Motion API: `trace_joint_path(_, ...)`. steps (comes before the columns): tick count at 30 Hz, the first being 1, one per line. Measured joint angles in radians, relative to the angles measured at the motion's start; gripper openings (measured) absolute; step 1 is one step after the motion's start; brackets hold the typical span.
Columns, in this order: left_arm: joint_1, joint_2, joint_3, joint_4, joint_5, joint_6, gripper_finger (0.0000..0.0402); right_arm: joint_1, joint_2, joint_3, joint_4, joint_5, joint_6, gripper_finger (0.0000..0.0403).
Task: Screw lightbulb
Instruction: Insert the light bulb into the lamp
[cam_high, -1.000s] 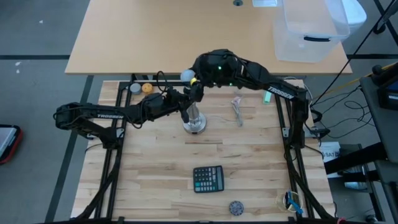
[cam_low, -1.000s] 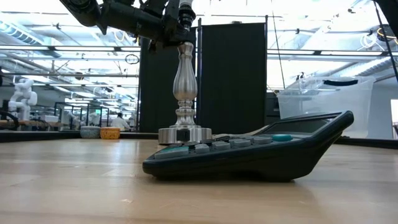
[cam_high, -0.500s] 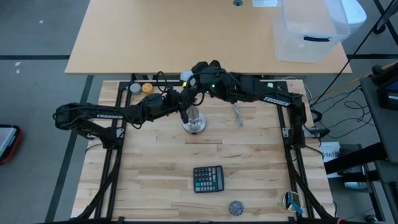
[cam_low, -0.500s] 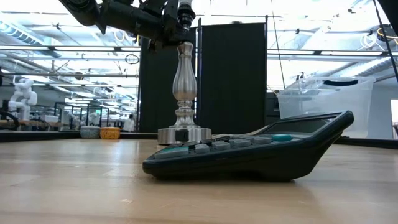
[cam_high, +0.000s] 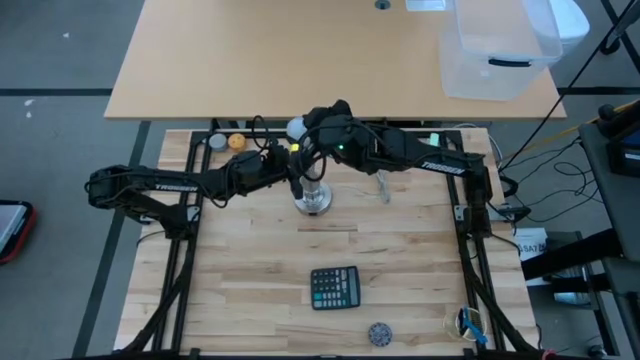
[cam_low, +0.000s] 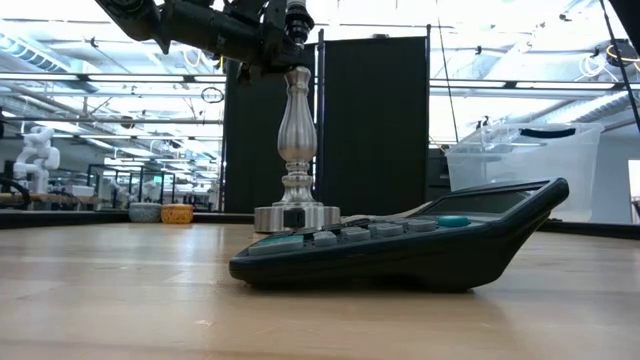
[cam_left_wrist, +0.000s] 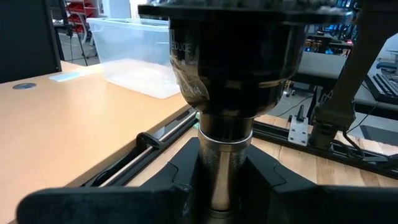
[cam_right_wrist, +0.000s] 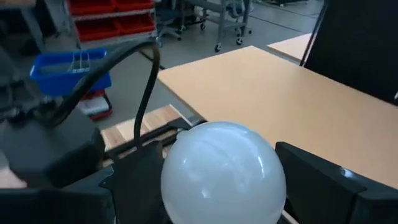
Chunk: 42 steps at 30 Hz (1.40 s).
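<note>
Because the lightbulb (cam_right_wrist: 222, 174) is thin glass, light and slippery, hold its globe gently | at 12 o'clock over stand (cam_high: 311, 196) | right gripper (cam_right_wrist: 224, 186) cradles it | left gripper (cam_left_wrist: 214, 186) pinches stand neck

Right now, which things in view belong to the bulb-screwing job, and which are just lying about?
In the job:
- lightbulb, between the right end effector fingers
- metal stand, its neck clamped by the left end effector

Lying about:
- calculator
- small orange tub
- clear plastic bin on the far table
- small round object near the front edge
</note>
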Motion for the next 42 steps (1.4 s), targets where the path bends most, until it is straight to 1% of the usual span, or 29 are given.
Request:
trace_joint_path(6, -0.001, 0.0, 0.001, 0.0, 0.001, 0.001, 0.0073, -0.001, -0.024, -0.003, -0.023, -0.033, -0.131, 0.033)
trace_joint_path(12, 0.002, 0.001, 0.003, 0.011, -0.011, -0.012, 0.0073, -0.002, -0.053, -0.001, 0.0, -0.057, -0.257, 0.0352)
trace_joint_path(17, 0.003, 0.001, 0.003, 0.008, -0.012, -0.013, 0.0073, -0.032, -0.052, 0.0, 0.015, -0.16, -0.309, 0.0356)
trace_joint_path(22, 0.003, 0.001, 0.003, 0.003, -0.011, -0.012, 0.0073, -0.057, -0.053, 0.0, 0.012, -0.195, -0.444, 0.0356)
trace_joint_path(25, 0.002, 0.001, 0.003, 0.003, -0.007, -0.008, 0.0073, -0.077, -0.062, 0.0, 0.023, -0.239, -0.492, 0.0356)
trace_joint_path(29, 0.002, 0.001, 0.003, 0.004, -0.006, -0.008, 0.0073, -0.105, -0.086, 0.0, 0.038, -0.326, -0.539, 0.0356)
trace_joint_path(32, 0.002, 0.001, 0.002, 0.004, -0.005, -0.008, 0.0073, -0.138, -0.095, 0.0, 0.031, -0.444, -0.552, 0.0356)
trace_joint_path(36, 0.002, 0.001, 0.002, 0.003, -0.004, -0.008, 0.0073, -0.196, -0.095, 0.0, 0.003, -0.597, -0.53, 0.0356)
trace_joint_path(40, 0.002, 0.001, 0.002, 0.003, -0.003, -0.008, 0.0073, -0.232, -0.094, 0.0, -0.027, -0.656, -0.54, 0.0356)
trace_joint_path(42, 0.002, 0.001, 0.002, 0.002, -0.003, -0.012, 0.0073, -0.251, -0.093, 0.0, -0.031, -0.713, -0.545, 0.0356)
